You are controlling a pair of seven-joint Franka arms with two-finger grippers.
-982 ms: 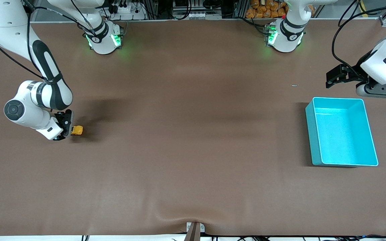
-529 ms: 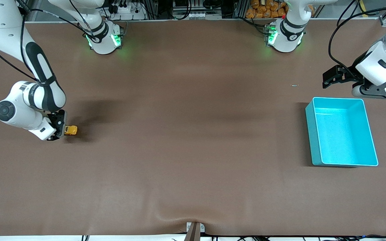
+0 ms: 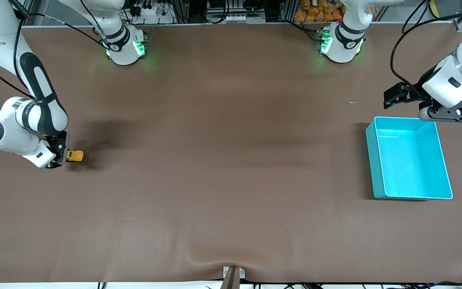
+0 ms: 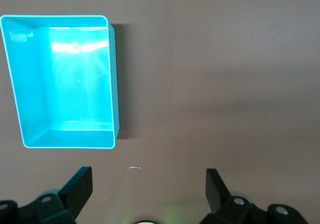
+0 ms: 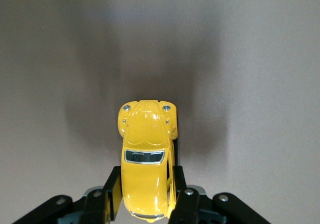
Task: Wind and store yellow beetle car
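So the right gripper (image 3: 63,154) has its jaws clamped on the yellow beetle car (image 3: 74,155) low at the right arm's end of the brown bench (image 3: 223,168). Left gripper (image 3: 405,96) waits with jaws wide apart, just beside the teal bin (image 3: 409,196), which is well apart from the car

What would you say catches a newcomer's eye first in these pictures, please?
The bright teal bin stands out, empty, at the left arm's end of the table. Next comes the yellow beetle car, gripped in the right hand low at the right arm's end. The left hand hangs open beside the bin.
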